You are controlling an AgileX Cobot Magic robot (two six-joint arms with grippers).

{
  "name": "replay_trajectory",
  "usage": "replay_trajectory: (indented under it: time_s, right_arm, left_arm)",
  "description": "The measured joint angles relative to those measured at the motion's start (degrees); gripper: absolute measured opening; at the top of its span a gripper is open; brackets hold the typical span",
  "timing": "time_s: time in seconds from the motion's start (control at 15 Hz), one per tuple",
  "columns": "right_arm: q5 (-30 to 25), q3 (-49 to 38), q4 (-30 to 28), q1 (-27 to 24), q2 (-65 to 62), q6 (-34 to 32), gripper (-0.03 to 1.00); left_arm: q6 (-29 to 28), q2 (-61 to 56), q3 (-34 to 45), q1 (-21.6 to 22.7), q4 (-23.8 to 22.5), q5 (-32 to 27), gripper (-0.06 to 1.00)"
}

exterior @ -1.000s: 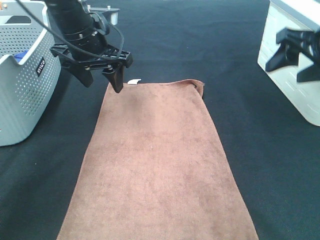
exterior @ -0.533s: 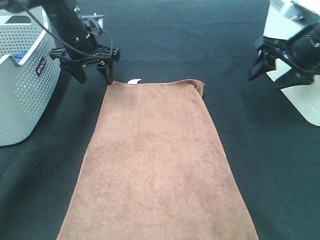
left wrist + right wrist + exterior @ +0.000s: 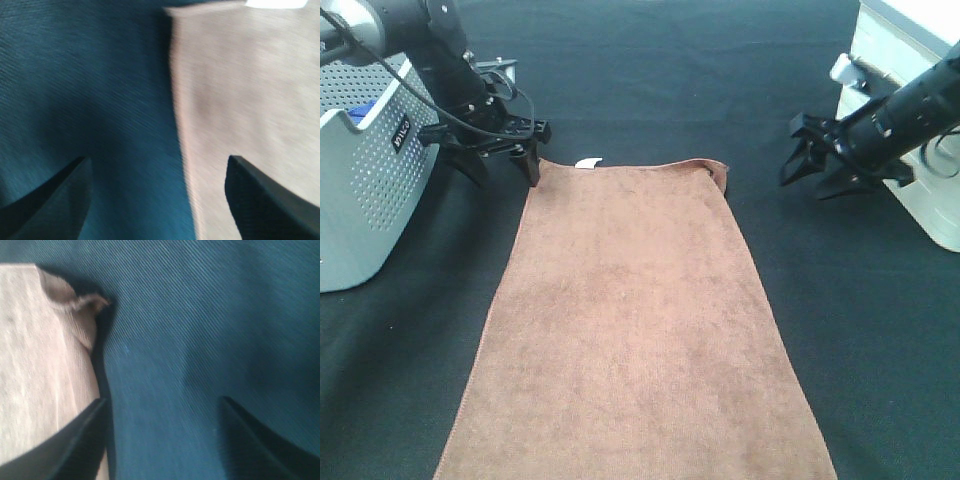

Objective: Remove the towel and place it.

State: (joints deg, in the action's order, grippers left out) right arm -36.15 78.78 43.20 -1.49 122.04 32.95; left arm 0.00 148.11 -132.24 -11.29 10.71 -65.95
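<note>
So in the last second both arms moved in on the far end of the towel [image 3: 630,320], which is lying flat and lengthwise on the black-clothed table [image 3: 650,80]. The left gripper [image 3: 508,172] dropped from above down to the far-left corner by the white tag [image 3: 588,162]. It's wide open with nothing in it, one finger over the towel and one over the cloth. The right gripper [image 3: 803,172] swung away from the white bin [image 3: 910,120] toward the curled far-right corner, also open and empty, not there yet. Looks like a two-corner pinch is being set up, nothing grabbed so far.
</note>
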Motion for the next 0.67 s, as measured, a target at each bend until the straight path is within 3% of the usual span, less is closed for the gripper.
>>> replay_trajectory:
  time_s: [0.4, 0.67]
  right_arm:
    - [3.1, 0.0, 17.1, 0.0, 6.7, 17.1, 0.58]
    - [2.0, 5.1, 21.1, 0.7, 10.9, 20.2, 0.58]
  left_arm:
    - [1.1, 3.0, -0.9, 0.0, 4.3, 3.8, 0.7]
    - [1.1, 3.2, -1.0, 0.0, 4.7, 4.9, 0.7]
